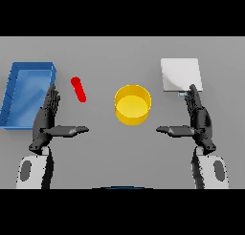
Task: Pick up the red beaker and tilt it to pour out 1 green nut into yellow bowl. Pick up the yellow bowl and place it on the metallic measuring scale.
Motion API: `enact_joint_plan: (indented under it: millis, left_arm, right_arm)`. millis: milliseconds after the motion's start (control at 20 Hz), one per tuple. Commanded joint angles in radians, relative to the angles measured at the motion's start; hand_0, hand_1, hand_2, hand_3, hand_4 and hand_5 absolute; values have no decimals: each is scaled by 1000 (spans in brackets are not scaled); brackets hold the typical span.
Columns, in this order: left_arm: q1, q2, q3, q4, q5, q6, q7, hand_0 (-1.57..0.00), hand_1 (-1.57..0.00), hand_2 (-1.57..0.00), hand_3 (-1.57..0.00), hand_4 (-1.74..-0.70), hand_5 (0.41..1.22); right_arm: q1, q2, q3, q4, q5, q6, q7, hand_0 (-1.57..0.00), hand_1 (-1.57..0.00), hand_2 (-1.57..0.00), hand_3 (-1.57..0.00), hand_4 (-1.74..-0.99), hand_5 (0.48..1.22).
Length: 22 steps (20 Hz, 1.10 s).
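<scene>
Now our fingers are straight and relaxed on both sides, thumbs stretched inward toward each other, and neither hand holds anything. Our left hand [47,118] rests low on the left of the grey table [105,153], fingertips pointing up beside the near right corner of the blue tray [10,98]. Our right hand [197,119] mirrors it on the right, its fingertips just below the front edge of the metallic measuring scale [180,74].

Between our hands, a little farther out, sits the yellow bowl [132,105], a round, smooth-walled dish with a flat bottom; we see nothing inside it. The red beaker [78,89] shows up and left of the bowl, just beyond the left fingertips, as a slim, glossy cylinder slanting across the table; we cannot tell what it holds. The blue tray is a shallow rectangular box with raised walls and a bare floor. The scale is a pale, flat square plate with a small tab at its near edge, well apart from the bowl.
</scene>
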State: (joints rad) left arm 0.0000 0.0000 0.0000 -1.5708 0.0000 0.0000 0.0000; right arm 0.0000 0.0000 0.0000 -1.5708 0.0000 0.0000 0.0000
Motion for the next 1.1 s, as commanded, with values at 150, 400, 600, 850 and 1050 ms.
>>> enact_joint_plan:
  millis: [150, 400, 600, 850, 1050]
  left_arm:
    - [-17, 6, 9, 14, 5, 0, 6, 1, 1, 1, 1, -1204, 652]
    - [36, 60, -62, -68, -90, -15, 3, 1, 1, 1, 1, -1212, 650]
    - [61, 74, -90, -129, -117, -18, 42, 1, 1, 1, 1, -1226, 661]
    - [-21, 67, -87, -16, -123, -33, 65, 1, 1, 1, 1, -1301, 702]
    - [-119, 66, -67, 92, -128, -32, 48, 1, 1, 1, 1, -1377, 738]
  right_arm:
    - [3, -3, -2, -2, -3, 2, -1, 1, 1, 1, 1, -1245, 681]
    - [93, -76, 91, -81, 209, -38, -128, 1, 1, 1, 1, -1239, 679]
    - [116, -89, 114, -135, 244, -38, -109, 1, 1, 1, 1, -1241, 680]
    - [118, -87, 106, -148, 192, -3, -109, 1, 1, 1, 1, -1275, 680]
    - [130, -72, 112, -153, 193, -9, -124, 1, 1, 1, 1, -1304, 678]
